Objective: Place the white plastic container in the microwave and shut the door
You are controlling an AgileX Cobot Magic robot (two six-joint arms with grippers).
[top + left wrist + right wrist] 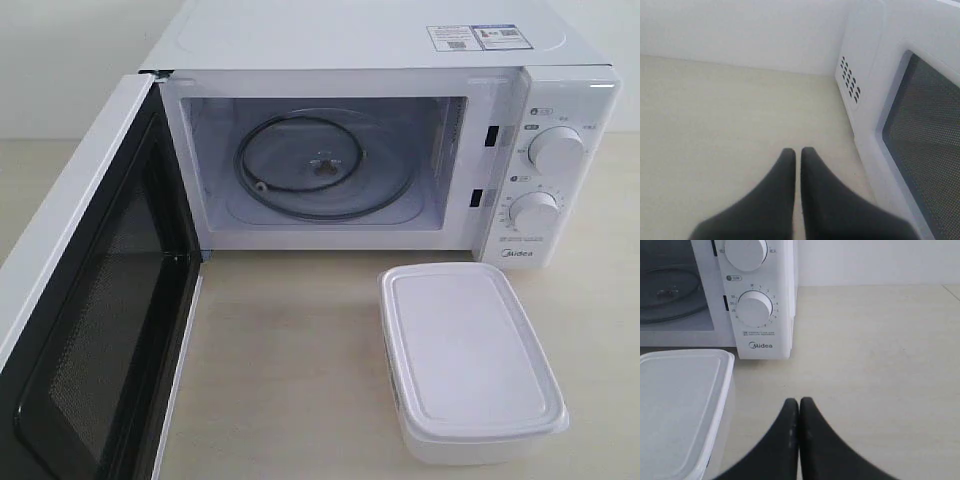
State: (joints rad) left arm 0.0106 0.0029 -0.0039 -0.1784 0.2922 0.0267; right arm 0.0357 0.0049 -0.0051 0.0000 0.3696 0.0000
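Clearly the right hand (pixel 799 407), closed and empty, is nearer: the white plastic container (pixel 470 350) sits on the worktop (pixel 290 350) just left of it, long axis near-to-far, before the open microwave (pixel 350 40); the left hand (pixel 797 152), likewise closed, is outside the door (pixel 90 300).

Plastic, glass and a matt bench (pixel 290 380)
Glossy white microwave (pixel 350 40) shell, clear glass turntable (pixel 380 170), dark mesh in the door (pixel 90 330); the white plastic container (pixel 470 360) looks smooth and translucent.
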